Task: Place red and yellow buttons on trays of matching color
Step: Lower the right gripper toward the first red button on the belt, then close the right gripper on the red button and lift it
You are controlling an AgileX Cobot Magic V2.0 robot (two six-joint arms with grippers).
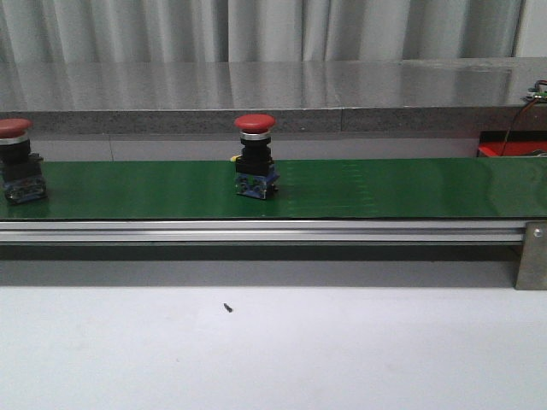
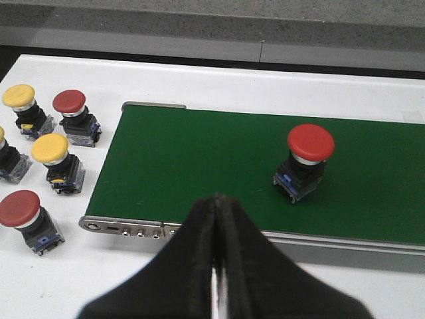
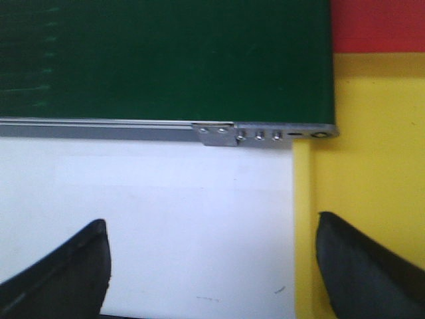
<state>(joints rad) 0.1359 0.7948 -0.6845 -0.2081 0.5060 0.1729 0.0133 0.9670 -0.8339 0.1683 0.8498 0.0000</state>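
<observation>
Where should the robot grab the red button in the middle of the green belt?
Probably by the black body under the wide red cap, coming down from above. The red button stands upright on the belt, and the neck is narrower than the cap, so the cap could catch on the gripper.

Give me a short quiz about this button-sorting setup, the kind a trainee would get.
1. True or false: the left gripper is shut.
2. How many red buttons stand on the green belt in the front view?
3. Which tray lies nearest the right gripper: A) red tray B) yellow tray?

Key: 1 true, it is shut and empty. 2 two, one mid-belt, one at the left edge. 3 B.
</observation>
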